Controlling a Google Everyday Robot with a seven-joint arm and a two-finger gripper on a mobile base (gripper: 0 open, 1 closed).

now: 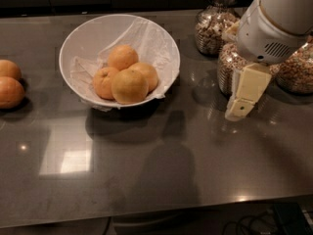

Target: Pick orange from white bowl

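Reaching the orange (129, 86), frontmost in the bowl (98, 33) well left of the gripper (243, 99), which hangs by the jars (229, 68) fully open, probably calls for a descent from above, clear of its three neighbours (104, 81).

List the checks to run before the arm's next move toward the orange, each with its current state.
1. View of the orange: ok; it sits frontmost on the pile.
2. The white bowl upright on the counter: ok.
3. The gripper over the bowl: not ok; it hangs to the bowl's right, by the jars.
4. The gripper clear of the jars: cannot tell; it overlaps one in view.
5. Room around the orange: not ok; two neighbouring oranges touch it.
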